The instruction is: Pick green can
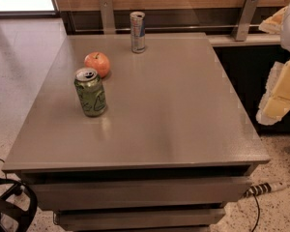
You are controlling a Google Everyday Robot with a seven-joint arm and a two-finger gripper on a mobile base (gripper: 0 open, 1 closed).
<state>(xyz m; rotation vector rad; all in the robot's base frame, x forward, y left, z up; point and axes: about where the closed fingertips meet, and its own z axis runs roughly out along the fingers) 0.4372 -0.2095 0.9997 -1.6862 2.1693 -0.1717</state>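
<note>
— Far along with the picking, or hardly begun?

— Hardly begun, by the look of it. Biggest first: broad grey rectangular table (183,120) with a smooth, faintly glossy top, filling the middle of the frame. Next, the two-finger gripper (259,72) on a white arm, at the right edge of the frame, off the table's side and well apart from everything standing on it. Pale yellow padded fingers (280,98) spread wide, gripping nothing.

— And the target?

— Green aluminium drink can (90,92) with pale swirl markings and a silver pull-tab top. Stands upright at left of centre in the frame, near the table's left edge, free on all sides.

— So what is left?

— Nearly all of it, most likely: reaching across to the left, closing round the can, lifting it clear.

— Materials and shapes?

— Thin rounded metal wall, smooth and shiny; probably slippery, and easy to dent under a hard squeeze. Hard flat tabletop beneath, so little to stop sliding on a sideways nudge. Next down in size, slim tall silver-and-blue metal can (137,32), upright at upper centre by the far edge, well apart from the green one. Smallest, round red-orange apple (97,63) with a waxy sheen, just beyond the green can and slightly to its right, apart from it at the base.
</note>
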